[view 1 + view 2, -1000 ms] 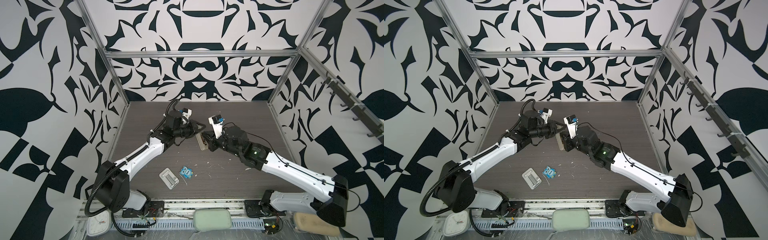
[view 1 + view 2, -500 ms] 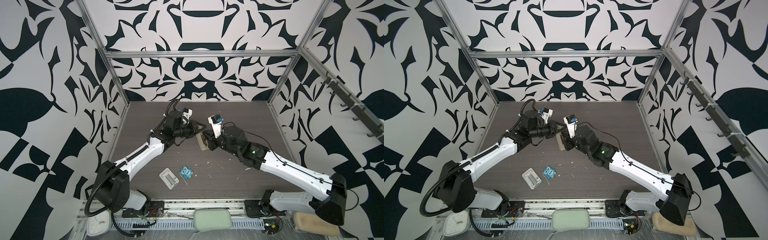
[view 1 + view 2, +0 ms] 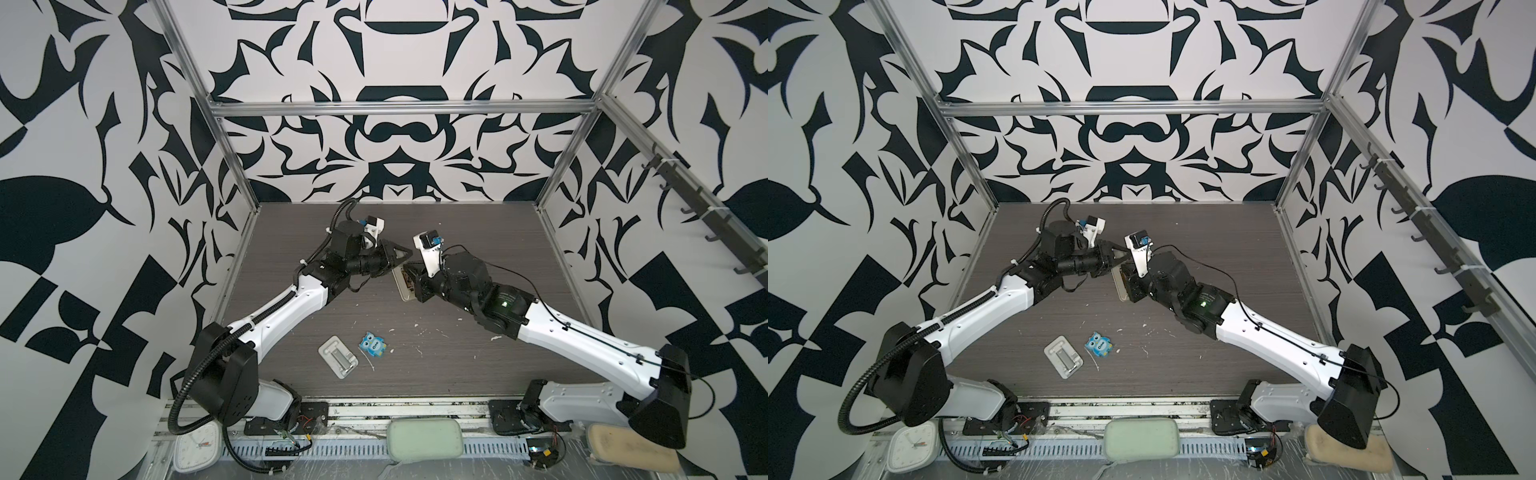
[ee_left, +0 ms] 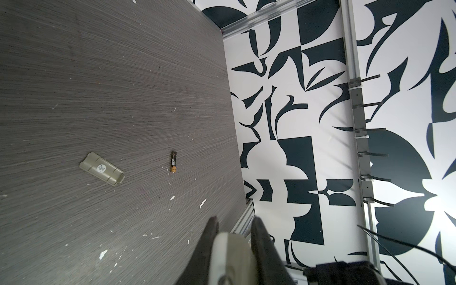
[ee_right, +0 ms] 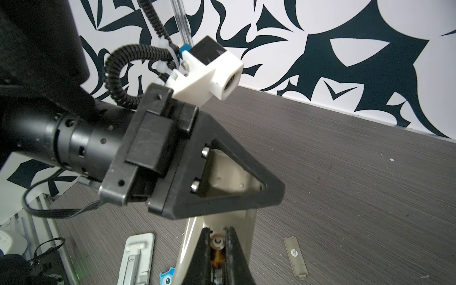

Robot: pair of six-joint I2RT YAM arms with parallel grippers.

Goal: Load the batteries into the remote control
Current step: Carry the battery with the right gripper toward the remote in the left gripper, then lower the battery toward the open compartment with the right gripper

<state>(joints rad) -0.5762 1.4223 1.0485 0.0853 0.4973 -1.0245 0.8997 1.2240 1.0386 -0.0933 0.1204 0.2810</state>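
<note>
1. Lower centre in a top view, the tray (image 3: pixel 328 345) and the owl item (image 3: pixel 374 344) lie on the table (image 4: pixel 98 74), well apart from both grippers; neither is part of the job.
2. Mid-frame, the left gripper (image 3: pixel 403 255) clamps the remote control (image 5: pixel 246 227) by its edge, jaws slightly parted around it, holding it tilted. The right gripper (image 5: pixel 218 230) is closed tight on the first battery (image 5: pixel 217 243), right at the open bay; I judge it not seated yet.
3. Farther off, at the centre of the left wrist view, the second battery (image 4: pixel 174 162) lies loose, with the battery cover (image 4: pixel 101 171) left of it. My estimate: 0 loaded, 2 to go.
</note>
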